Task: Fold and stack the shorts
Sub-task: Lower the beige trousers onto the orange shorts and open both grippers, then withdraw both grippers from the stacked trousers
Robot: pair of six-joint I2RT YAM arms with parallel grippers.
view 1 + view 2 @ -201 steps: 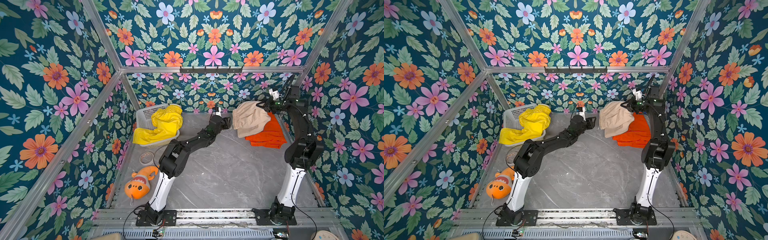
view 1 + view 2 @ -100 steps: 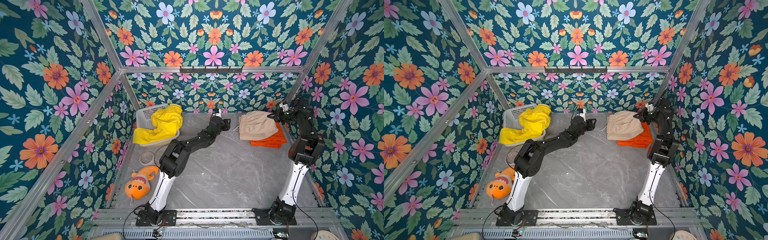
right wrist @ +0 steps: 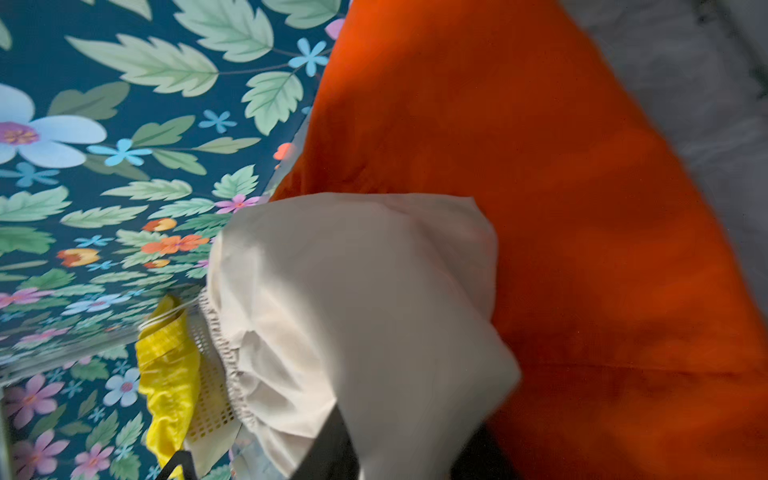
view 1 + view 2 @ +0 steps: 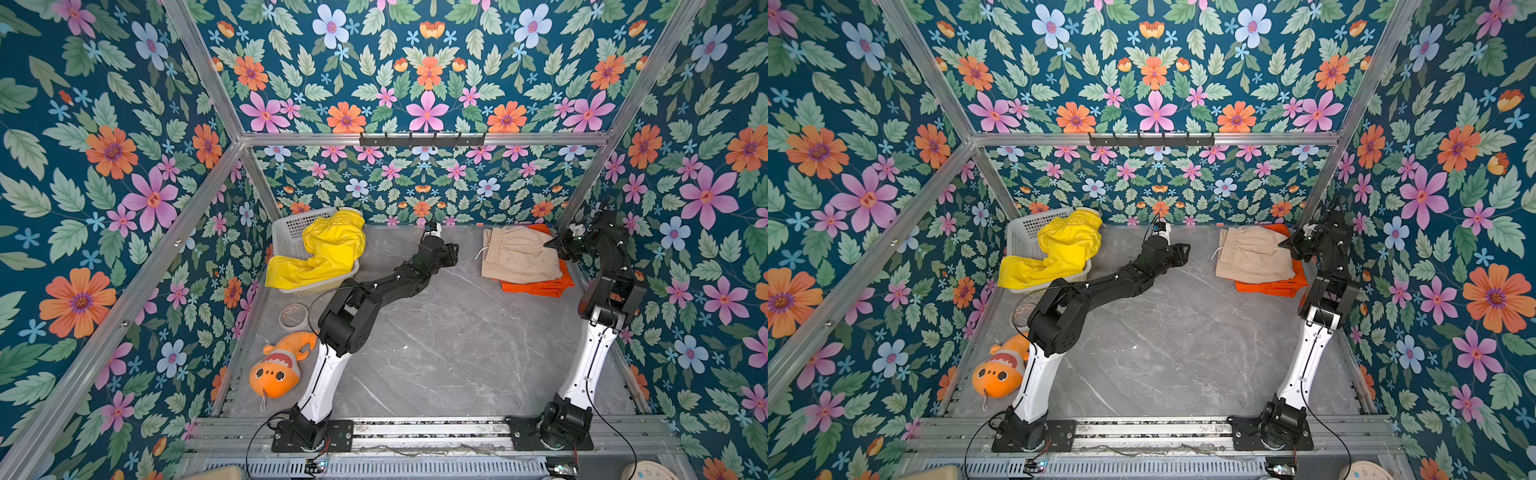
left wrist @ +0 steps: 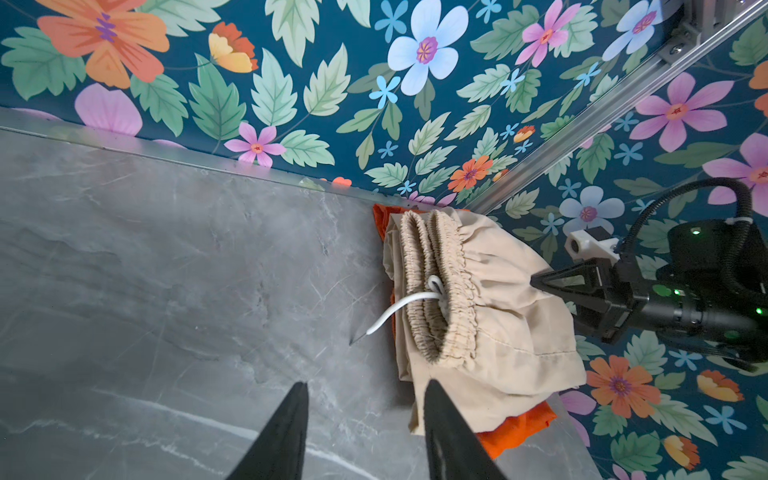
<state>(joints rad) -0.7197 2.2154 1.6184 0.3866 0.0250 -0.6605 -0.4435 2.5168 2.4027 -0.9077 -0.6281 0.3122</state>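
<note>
Stack in far right corner: beige shorts (image 4: 519,255) folded atop orange shorts (image 4: 536,287).
At beige edge, right gripper (image 4: 555,244), grip unclear; left gripper (image 5: 366,383) jaws apart, near stack. Far left, yellow shorts (image 4: 328,249) draped over basket (image 4: 291,228).

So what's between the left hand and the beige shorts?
Between the left hand and the beige shorts: only bare tabletop and the loose white drawstring end, seen in both top views.

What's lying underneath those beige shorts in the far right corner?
Orange shorts lie under the beige shorts, peeking out only around the edges. Most of them is covered, and anything else beneath cannot be seen.
</note>
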